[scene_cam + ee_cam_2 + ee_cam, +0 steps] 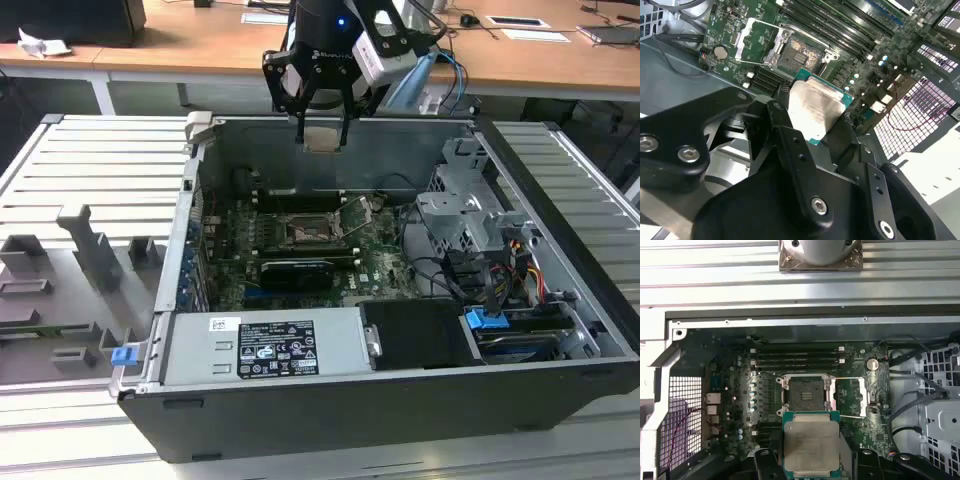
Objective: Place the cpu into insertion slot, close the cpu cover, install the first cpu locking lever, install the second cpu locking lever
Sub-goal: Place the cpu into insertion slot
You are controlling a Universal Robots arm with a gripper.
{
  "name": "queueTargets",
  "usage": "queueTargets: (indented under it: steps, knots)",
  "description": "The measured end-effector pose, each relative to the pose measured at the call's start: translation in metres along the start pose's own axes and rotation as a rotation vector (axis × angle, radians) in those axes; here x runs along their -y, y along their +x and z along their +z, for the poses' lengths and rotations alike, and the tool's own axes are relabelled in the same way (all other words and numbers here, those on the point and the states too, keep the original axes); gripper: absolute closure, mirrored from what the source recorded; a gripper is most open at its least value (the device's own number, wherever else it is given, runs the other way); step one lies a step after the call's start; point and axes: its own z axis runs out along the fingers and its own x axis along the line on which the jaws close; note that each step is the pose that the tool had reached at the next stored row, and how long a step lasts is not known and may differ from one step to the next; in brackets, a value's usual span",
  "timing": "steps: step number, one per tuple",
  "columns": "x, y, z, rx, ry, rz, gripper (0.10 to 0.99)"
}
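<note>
Watching from beside it: the arm [320, 25] drops in at the upper middle of the exterior view and gets cut off by the frame edge, so you only really see the wrist. The gripper [322, 140] points straight down over the back wall of the open PC case [400, 400]. Its black fingers [790, 145] are mostly open, pinching the cpu [322, 134] by two opposite edges. It hangs well above the motherboard [380, 265], touching nothing else. In both wrist views the chip has a dull, brushed silvery lid on a thin green board, and one end is tucked behind the bolted finger links. The insertion slot [804, 393] sits bare, a dark square inside a metal frame. The cpu cover [860, 398] is flipped open right beside it, a thin shiny plate with a square hole. I can't really pick out the locking levers, just thin wire-ish lines around the socket. The case is grey sheet metal on a ribbed aluminium table [80, 160], with a boxy power supply [265, 345] at lower middle.
</note>
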Motion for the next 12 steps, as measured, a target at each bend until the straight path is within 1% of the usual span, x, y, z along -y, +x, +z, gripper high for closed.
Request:
queueTargets:
  steps: [3, 7, 12]
  knots:
    - [0.0, 0.0, 0.0, 0.0004, 0.0, 0.004, 0.545]
    - [0.0, 0.0, 0.0001, 0.0028, -0.001, 0.031, 0.545]
    - [0.0, 0.0, 0.0001, 0.0039, -0.001, 0.044, 0.545]
